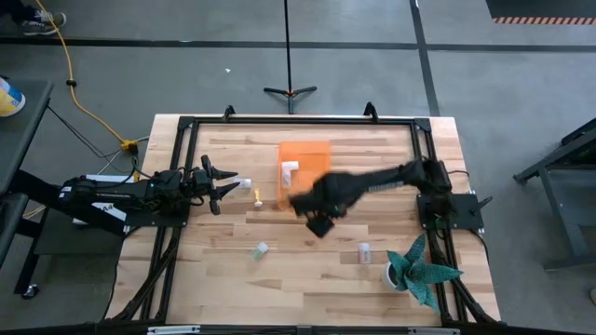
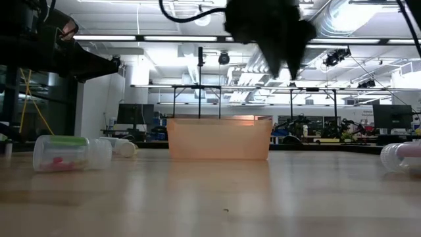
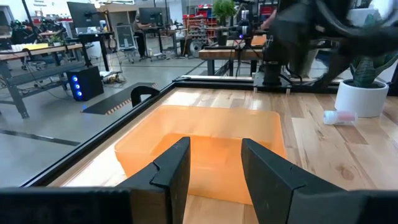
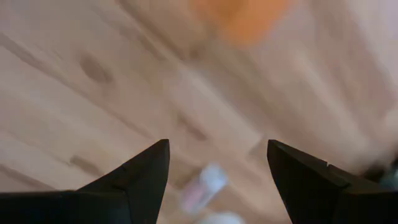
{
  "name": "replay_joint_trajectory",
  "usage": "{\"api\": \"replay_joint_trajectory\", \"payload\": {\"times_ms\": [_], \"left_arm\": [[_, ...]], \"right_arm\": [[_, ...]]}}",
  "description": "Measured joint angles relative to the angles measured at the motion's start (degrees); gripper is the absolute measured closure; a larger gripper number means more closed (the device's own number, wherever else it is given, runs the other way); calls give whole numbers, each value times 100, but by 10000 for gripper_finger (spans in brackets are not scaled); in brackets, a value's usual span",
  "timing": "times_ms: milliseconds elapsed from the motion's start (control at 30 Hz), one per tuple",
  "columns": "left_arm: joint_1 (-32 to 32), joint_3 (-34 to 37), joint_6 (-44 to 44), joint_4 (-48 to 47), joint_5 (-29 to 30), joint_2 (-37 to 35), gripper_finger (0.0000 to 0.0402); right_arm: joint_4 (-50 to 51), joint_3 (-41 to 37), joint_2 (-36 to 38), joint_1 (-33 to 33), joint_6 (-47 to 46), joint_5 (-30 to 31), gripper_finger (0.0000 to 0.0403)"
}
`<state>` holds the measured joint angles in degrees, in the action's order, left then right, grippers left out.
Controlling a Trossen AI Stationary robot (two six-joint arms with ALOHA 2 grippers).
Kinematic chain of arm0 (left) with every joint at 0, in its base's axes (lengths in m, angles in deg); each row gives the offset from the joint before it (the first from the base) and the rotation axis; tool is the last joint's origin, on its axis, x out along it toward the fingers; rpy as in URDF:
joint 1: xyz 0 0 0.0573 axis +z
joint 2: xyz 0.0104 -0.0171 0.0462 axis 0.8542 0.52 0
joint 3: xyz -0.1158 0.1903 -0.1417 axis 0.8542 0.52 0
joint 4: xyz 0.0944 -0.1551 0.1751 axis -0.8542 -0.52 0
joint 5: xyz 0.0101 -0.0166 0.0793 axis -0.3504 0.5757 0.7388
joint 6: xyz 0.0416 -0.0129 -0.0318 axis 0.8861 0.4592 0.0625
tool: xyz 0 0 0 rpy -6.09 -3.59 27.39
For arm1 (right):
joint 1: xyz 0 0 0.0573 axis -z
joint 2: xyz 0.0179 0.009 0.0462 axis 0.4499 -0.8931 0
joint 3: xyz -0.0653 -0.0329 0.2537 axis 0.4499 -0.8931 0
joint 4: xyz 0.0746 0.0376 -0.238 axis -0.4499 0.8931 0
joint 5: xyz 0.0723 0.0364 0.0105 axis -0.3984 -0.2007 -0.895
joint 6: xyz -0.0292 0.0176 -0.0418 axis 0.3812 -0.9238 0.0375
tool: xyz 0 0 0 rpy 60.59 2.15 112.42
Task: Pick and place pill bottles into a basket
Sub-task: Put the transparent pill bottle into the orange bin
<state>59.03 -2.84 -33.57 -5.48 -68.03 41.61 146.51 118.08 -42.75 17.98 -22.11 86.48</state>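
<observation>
The orange basket [image 1: 304,158] stands on the table's far middle, with two white bottles [image 1: 290,170] inside it. Loose pill bottles lie on the wood: a white one [image 1: 246,183], an amber one [image 1: 258,196], a pale green one [image 1: 260,249] and another white one [image 1: 364,252]. My right gripper [image 1: 319,223] hangs above the table just near of the basket, open and empty. In its wrist view a blurred bottle [image 4: 202,186] lies below, between the fingers [image 4: 217,180]. My left gripper [image 1: 223,181] is open and empty at the left, pointing toward the basket [image 3: 205,146].
A teal spiky plant in a white pot [image 1: 417,270] stands at the near right corner. A black frame [image 1: 298,121] runs round the table's edges. In the low view a bottle with green on its body lies at the left and another bottle [image 2: 401,157] at the right.
</observation>
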Motion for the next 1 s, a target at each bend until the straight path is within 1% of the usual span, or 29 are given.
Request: {"api": "replay_joint_trajectory", "payload": {"times_ms": [100,267,467,600,733,867,1000], "left_arm": [[2,-1,-4,0,0,-1,225],[0,-1,-4,0,-2,-1,225],[1,-1,-8,0,-2,0,225],[1,-1,-9,2,-4,1,225],[1,-1,-11,2,-4,1,225],[2,-1,-13,2,-4,0,225],[1,-1,-11,2,-4,1,225]], "right_arm": [[44,-286,0,-488,-912,-127,142],[-306,-837,0,-1147,-2339,-280,142],[-693,-1598,0,-1619,-3382,-631,142],[-1425,-2090,0,-1692,-3522,-735,142],[-1954,-2586,0,-1670,-3530,-791,142],[-2140,-2924,0,-1625,-3514,-925,142],[-2200,-3032,24,-1546,-3391,-968,142]]}}
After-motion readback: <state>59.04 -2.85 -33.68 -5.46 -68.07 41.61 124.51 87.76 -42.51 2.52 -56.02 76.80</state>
